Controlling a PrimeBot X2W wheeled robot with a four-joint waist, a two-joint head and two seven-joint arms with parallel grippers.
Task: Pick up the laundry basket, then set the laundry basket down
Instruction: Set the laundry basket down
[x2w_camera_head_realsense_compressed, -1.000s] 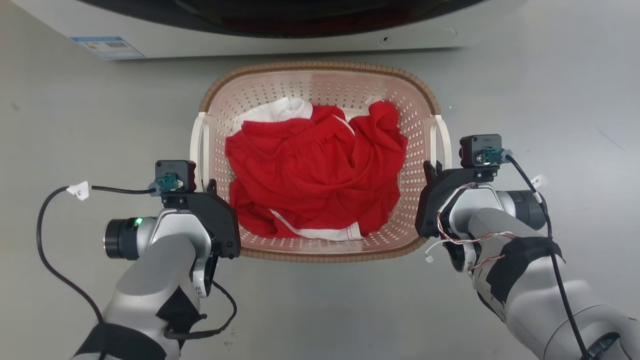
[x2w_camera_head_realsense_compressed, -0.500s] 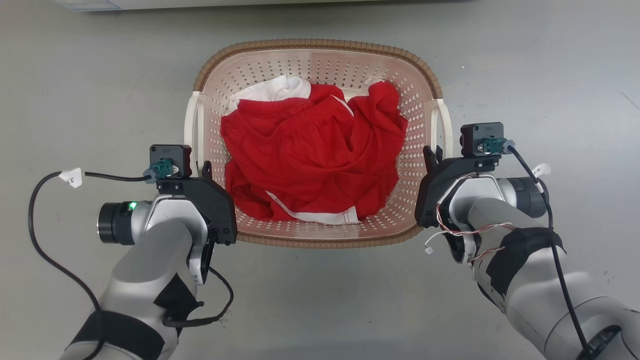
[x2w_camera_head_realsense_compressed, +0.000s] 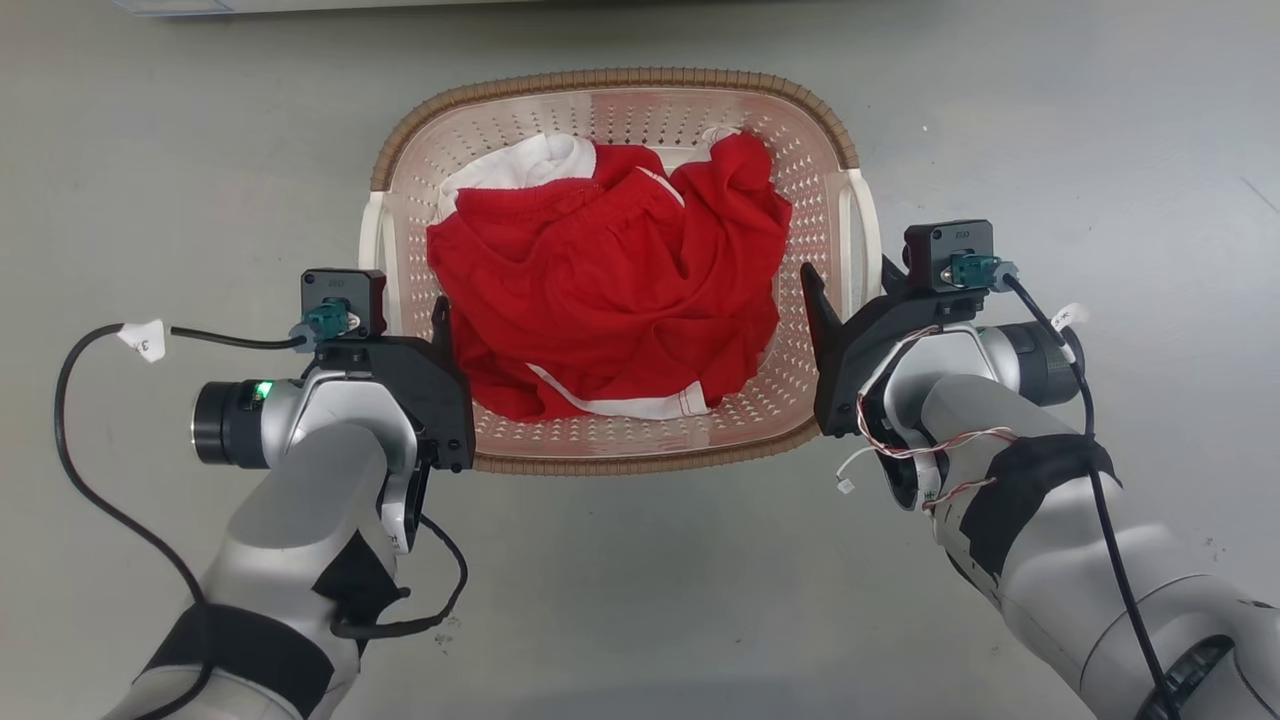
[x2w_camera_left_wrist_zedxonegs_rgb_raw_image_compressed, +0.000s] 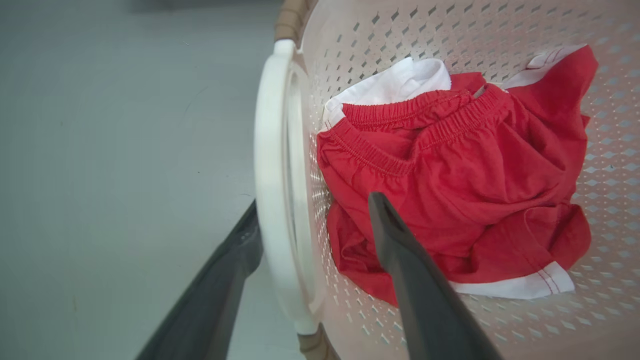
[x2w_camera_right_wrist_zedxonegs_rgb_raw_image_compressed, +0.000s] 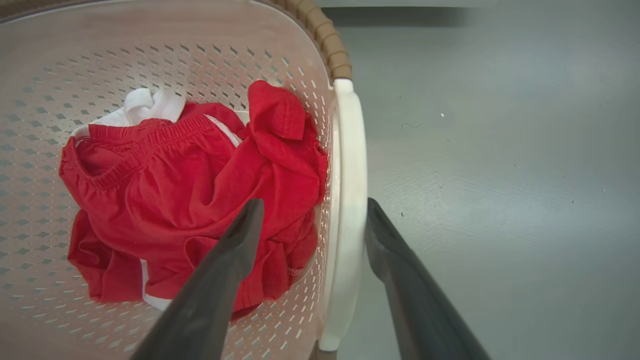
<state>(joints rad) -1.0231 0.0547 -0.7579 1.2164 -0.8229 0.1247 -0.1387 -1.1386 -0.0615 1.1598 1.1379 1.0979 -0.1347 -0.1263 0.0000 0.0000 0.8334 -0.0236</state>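
Note:
The laundry basket (x2w_camera_head_realsense_compressed: 610, 78) stands on the grey floor, pale pink with a brown rim, holding red and white clothes (x2w_camera_head_realsense_compressed: 600, 280). My left gripper (x2w_camera_head_realsense_compressed: 412, 325) is open astride the basket's white left handle (x2w_camera_left_wrist_zedxonegs_rgb_raw_image_compressed: 270, 150): one finger is outside, and the other finger (x2w_camera_left_wrist_zedxonegs_rgb_raw_image_compressed: 395, 240) is inside over the red cloth. My right gripper (x2w_camera_head_realsense_compressed: 848, 275) is open astride the white right handle (x2w_camera_right_wrist_zedxonegs_rgb_raw_image_compressed: 350, 175). Its outer finger (x2w_camera_right_wrist_zedxonegs_rgb_raw_image_compressed: 385, 240) lies close against the handle and its inner finger (x2w_camera_right_wrist_zedxonegs_rgb_raw_image_compressed: 240, 240) is over the clothes.
The bottom edge of a white appliance (x2w_camera_head_realsense_compressed: 300, 4) runs along the top of the head view. Bare grey floor (x2w_camera_head_realsense_compressed: 640, 600) lies around the basket on all sides. A black cable (x2w_camera_head_realsense_compressed: 80, 450) loops from my left wrist over the floor.
The head view shifted and the appliance front slid out of sight. Both grippers have opened and let go of the basket's handles, so each gripper now stands open astride its handle.

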